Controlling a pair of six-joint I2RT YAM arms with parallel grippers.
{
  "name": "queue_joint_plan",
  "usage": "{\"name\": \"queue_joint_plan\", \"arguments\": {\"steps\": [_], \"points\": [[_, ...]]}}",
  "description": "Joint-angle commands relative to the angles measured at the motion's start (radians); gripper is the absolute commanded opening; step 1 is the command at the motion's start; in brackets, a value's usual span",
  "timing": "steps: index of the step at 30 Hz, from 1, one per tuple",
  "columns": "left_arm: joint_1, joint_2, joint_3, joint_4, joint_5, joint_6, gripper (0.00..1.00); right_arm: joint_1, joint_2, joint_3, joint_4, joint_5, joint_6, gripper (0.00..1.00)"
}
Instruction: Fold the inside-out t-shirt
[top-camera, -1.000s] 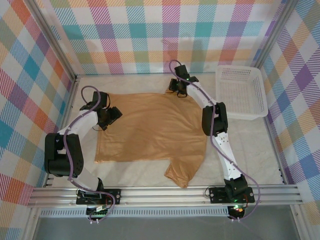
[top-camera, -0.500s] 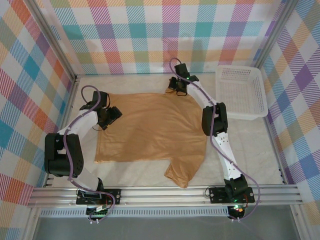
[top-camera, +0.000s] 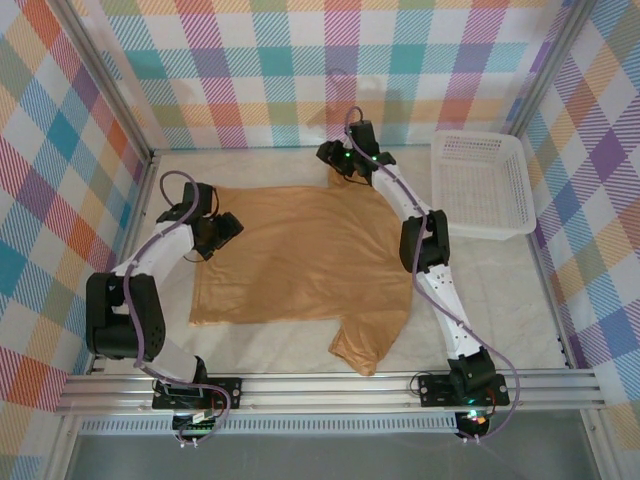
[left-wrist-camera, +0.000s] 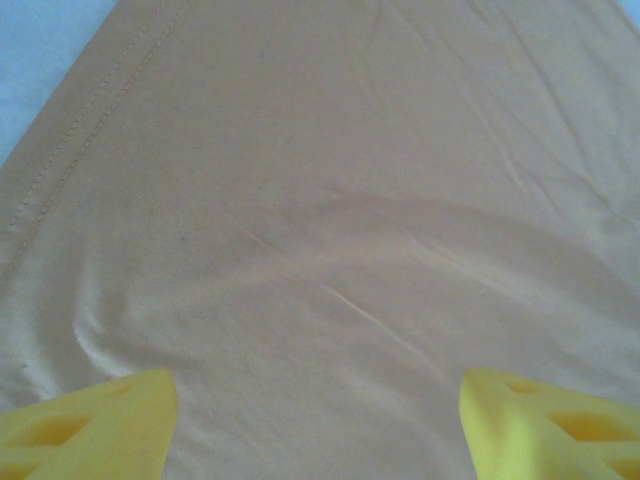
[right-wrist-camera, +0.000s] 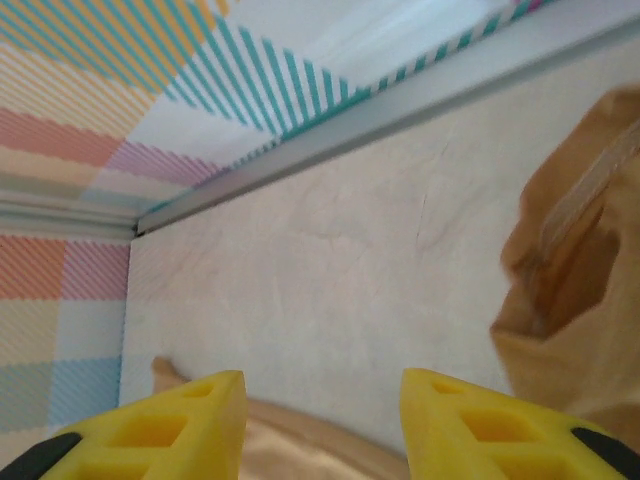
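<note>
The inside-out t-shirt (top-camera: 300, 250) lies spread flat in the middle of the worktop (top-camera: 500, 300), tan and mostly smooth. You can see one short sleeve (top-camera: 365, 350) pointing toward the near edge. In the left wrist view the t-shirt (left-wrist-camera: 330, 200) shows faint creases, and a stitched hem (left-wrist-camera: 80, 150) runs along its upper left edge with pale worktop beyond it.

Your left end effector (top-camera: 223, 227) sits at the shirt's far left corner. Seen from its own camera, the left end effector (left-wrist-camera: 315, 430) has its yellow fingers (left-wrist-camera: 90, 425) spread wide, with smooth fabric between them and nothing pinched.

Your right end effector (top-camera: 332, 156) is at the far edge of the shirt, just beyond the fabric, and its arm runs down over the shirt's right side. In the right wrist view the right end effector (right-wrist-camera: 320, 400) is spread, with bare worktop showing between its fingers (right-wrist-camera: 150, 430) and no cloth gripped. A bunched fold of the t-shirt (right-wrist-camera: 570, 280) with a visible seam stands at the right of that view, and a strip of tan fabric lies along the bottom.

A white mesh basket (top-camera: 480, 185) rests in the far right corner, well apart from the shirt. Plaid walls (top-camera: 330, 70) close in the worktop.
</note>
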Motion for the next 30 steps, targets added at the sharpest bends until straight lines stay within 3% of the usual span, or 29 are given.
{"name": "queue_joint_plan", "arguments": {"steps": [1,8,15,21,26,30], "points": [[-0.011,-0.057,-0.011,-0.03,-0.002,-0.009,0.75,-0.03,-0.109,-0.058,-0.123,-0.105,-0.023,0.46],[-0.011,0.029,-0.03,0.071,0.081,-0.051,0.75,-0.028,-0.481,-0.605,-0.236,0.039,-0.186,0.49],[-0.007,0.272,0.114,0.077,0.094,-0.034,0.74,-0.039,-0.586,-0.883,-0.261,0.28,-0.214,0.51],[0.02,0.507,0.336,0.01,0.024,-0.007,0.75,-0.091,-0.412,-0.713,-0.353,0.344,-0.228,0.51],[0.052,0.691,0.568,-0.08,-0.057,0.011,0.78,-0.13,-0.174,-0.36,-0.524,0.357,-0.262,0.51],[0.066,0.863,0.787,-0.175,-0.025,0.017,0.78,-0.145,-0.01,-0.076,-0.632,0.348,-0.269,0.52]]}}
